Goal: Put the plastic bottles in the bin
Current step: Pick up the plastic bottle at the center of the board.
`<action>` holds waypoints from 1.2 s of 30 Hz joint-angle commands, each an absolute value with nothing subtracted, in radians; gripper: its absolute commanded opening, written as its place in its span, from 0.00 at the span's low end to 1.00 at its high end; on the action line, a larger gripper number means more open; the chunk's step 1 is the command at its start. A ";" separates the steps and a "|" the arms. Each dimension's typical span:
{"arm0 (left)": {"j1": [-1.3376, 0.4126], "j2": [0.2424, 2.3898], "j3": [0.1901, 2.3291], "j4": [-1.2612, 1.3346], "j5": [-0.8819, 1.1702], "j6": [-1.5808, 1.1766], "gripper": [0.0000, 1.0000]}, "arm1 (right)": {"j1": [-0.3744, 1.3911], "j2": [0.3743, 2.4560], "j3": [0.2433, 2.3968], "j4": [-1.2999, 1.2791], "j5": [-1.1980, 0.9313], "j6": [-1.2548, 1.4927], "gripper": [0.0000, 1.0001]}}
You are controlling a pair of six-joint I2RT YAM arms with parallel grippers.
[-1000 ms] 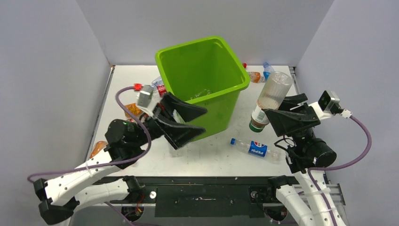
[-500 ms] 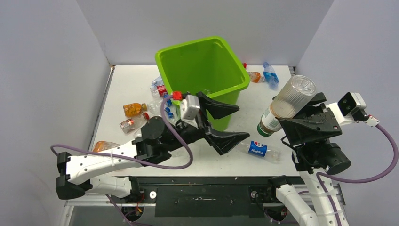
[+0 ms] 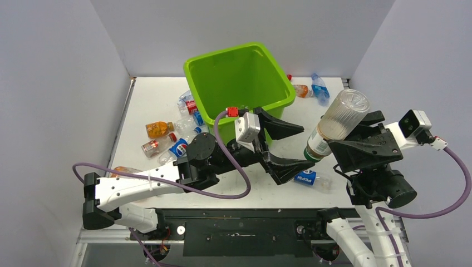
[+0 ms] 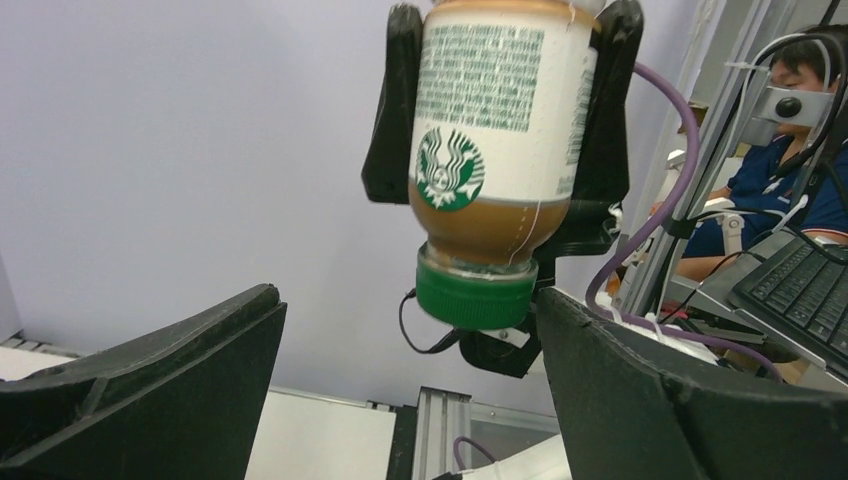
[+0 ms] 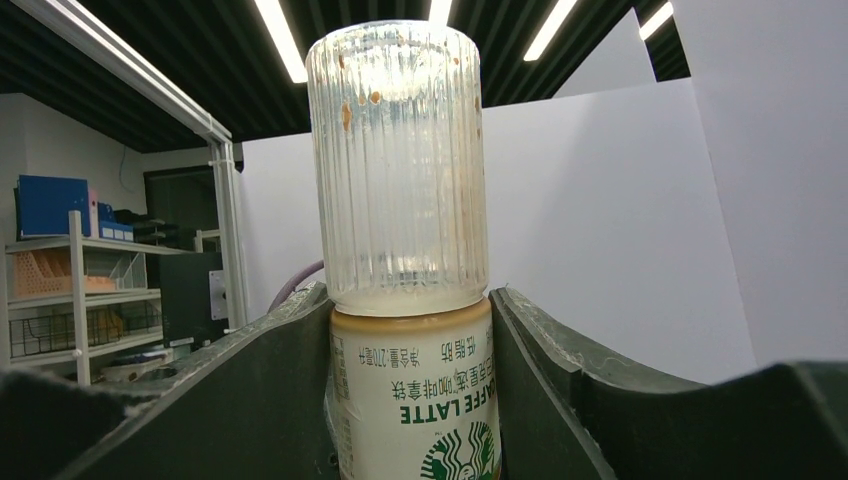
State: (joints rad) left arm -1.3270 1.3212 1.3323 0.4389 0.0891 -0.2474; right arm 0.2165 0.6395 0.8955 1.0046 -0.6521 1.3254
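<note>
My right gripper (image 3: pixel 328 136) (image 5: pixel 408 300) is shut on a latte bottle (image 3: pixel 339 119) (image 5: pixel 405 200) with a ribbed clear body, a cream label and a green cap. It holds the bottle in the air, cap down and tilted, right of the lime-green bin (image 3: pixel 245 78). My left gripper (image 3: pixel 306 147) (image 4: pixel 410 330) is open, and the green cap (image 4: pixel 475 290) hangs just above the gap between its fingers, closer to the right one. A Pepsi bottle (image 3: pixel 306 178) lies on the table below the left gripper. Several more plastic bottles (image 3: pixel 157 129) lie left of the bin.
Two bottles, one orange (image 3: pixel 300 89) and one blue (image 3: pixel 319 88), lie right of the bin at the back right. An orange bottle (image 3: pixel 119 171) rests by the left table edge. White walls close in the table on three sides. A purple cable (image 3: pixel 222 189) loops from the left arm.
My left arm swung right from in front of the bin, open, until its fingers came under the held bottle's cap. My right arm drew back to the right with the bottle, then held still.
</note>
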 commanded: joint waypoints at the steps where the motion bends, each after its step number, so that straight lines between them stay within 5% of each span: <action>1: -1.331 1.352 1.414 0.525 0.137 -0.259 0.96 | 0.218 0.625 0.904 0.989 -0.673 1.304 0.05; 8: -1.340 1.388 1.451 0.540 0.224 -0.283 0.99 | 0.217 0.619 0.899 0.965 -0.671 1.291 0.05; 21: -1.354 1.425 1.515 0.473 0.277 -0.277 0.31 | 0.218 0.604 0.874 0.871 -0.662 1.233 0.05; 24: -1.355 1.415 1.503 0.470 0.250 -0.270 0.00 | 0.218 0.604 0.882 0.856 -0.671 1.232 0.06; 26: -1.354 1.400 1.485 0.472 0.208 -0.265 0.00 | 0.217 0.602 0.892 0.840 -0.674 1.233 0.31; 28: -1.354 1.372 1.465 0.473 0.164 -0.248 0.00 | 0.219 0.598 0.910 0.801 -0.679 1.219 0.80; 29: -1.355 1.358 1.452 0.472 0.130 -0.242 0.00 | 0.221 0.595 0.922 0.767 -0.678 1.203 0.95; 36: -1.324 1.240 1.398 0.387 -0.147 -0.156 0.00 | 0.242 0.566 1.032 0.449 -0.604 1.027 0.90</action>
State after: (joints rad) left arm -1.3472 1.3384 1.3853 0.4129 0.0383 -0.2226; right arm 0.2253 0.5926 0.9436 0.6365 -0.6525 1.1568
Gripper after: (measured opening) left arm 0.425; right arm 0.898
